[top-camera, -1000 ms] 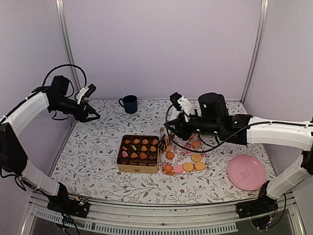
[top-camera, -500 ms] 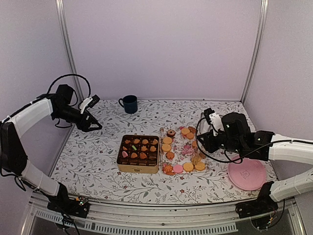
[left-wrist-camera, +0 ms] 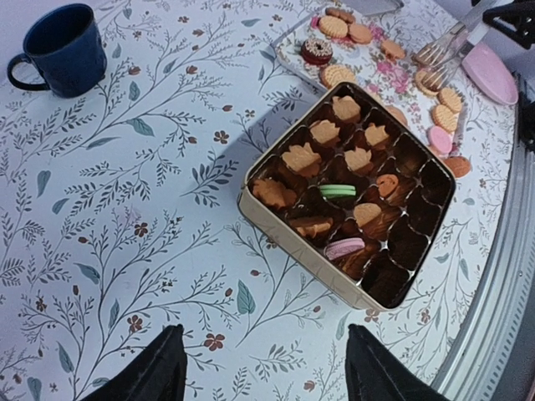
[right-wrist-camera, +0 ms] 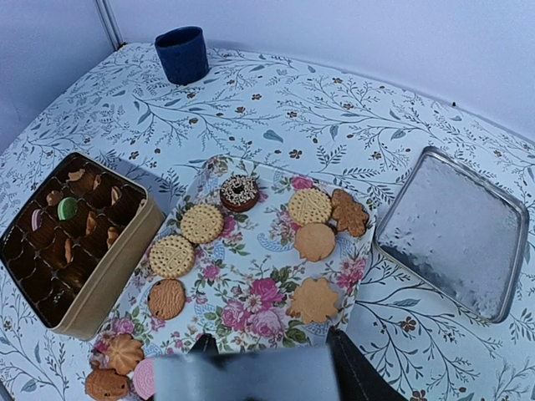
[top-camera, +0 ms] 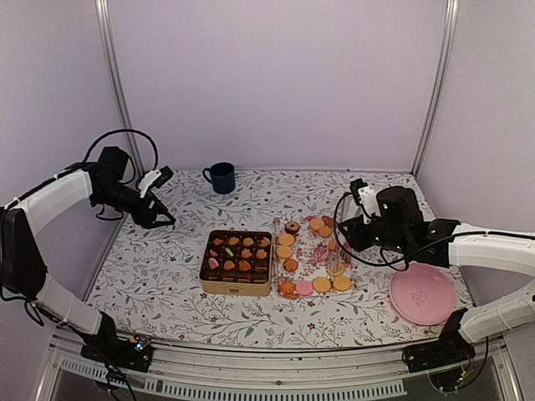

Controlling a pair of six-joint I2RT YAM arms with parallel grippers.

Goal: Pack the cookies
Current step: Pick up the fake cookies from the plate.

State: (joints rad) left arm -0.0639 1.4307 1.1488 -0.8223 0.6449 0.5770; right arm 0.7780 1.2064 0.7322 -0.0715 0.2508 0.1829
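Item 1, the cookies [right-wrist-camera: 202, 223]: small round & shaped biscuits, mostly golden-orange. Loose lot sits on a rectangular rose-print tray [right-wrist-camera: 251, 292], mid-table; 11 counted in the R wrist view (1 choc ring w/ sprinkles, 1 pink, rest golden to brown); tray's near end is hidden under the claw, so prob. more. Packed lot: approx. 11 pcs, incl. 1 green & 1 pink, in the square gold tin w/ dark cell insert [left-wrist-camera: 284, 242]; several cells not yet filled, so packing looks partway.

Key relation: loose cookies lie directly below & ahead of right gripper [right-wrist-camera: 269, 355]; tray's long axis runs near edge to back wall; tin just beside tray on its left; R arm by far the nearer, so next pick looks like its job. R claw: fingers show only at frame edge, gap blurred; part open, holding the tongs.

Item 2, left gripper [left-wrist-camera: 266, 351]: claw wide, nothing in it; hovers over the flower-print table [left-wrist-camera: 125, 209], near the tin but apart from it.

Others: 1 dark-blue mug [top-camera: 221, 177]; 1 round pink plate [top-camera: 422, 293]; 1 silver tin lid [right-wrist-camera: 451, 230], right of tray; 1 pair of silvery tongs in R claw, over tray's right part.
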